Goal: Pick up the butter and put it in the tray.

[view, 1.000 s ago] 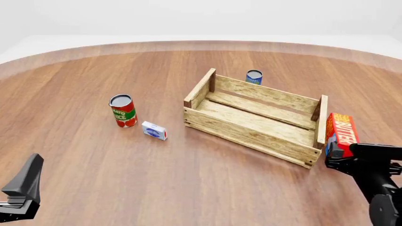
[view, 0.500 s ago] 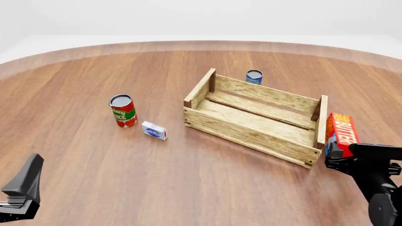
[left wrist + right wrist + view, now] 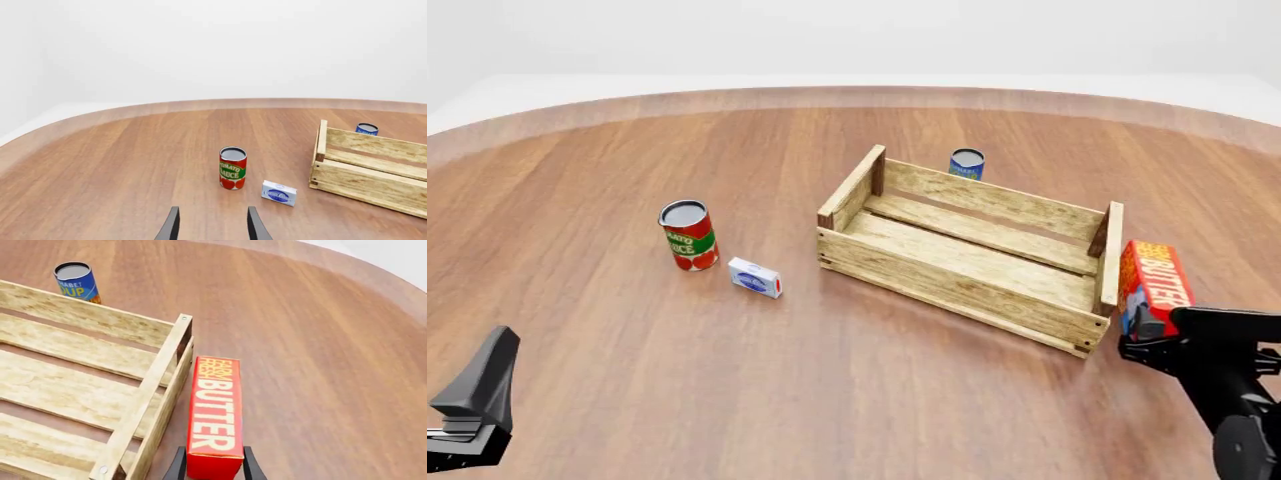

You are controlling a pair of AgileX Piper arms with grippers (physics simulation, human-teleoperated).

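Butter (image 3: 215, 415) is gripped at its near end by the right gripper (image 3: 212, 467) fingers, just outside the tray (image 3: 961, 285) at its right end wall, toward the bench's right edge. End grip leaves length free for lifting over the wall. Left gripper (image 3: 211, 227) fingers are spread, empty, idle.

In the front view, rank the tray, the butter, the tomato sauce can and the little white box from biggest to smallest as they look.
1. tray
2. butter, though it sits nearer the camera
3. tomato sauce can
4. white box
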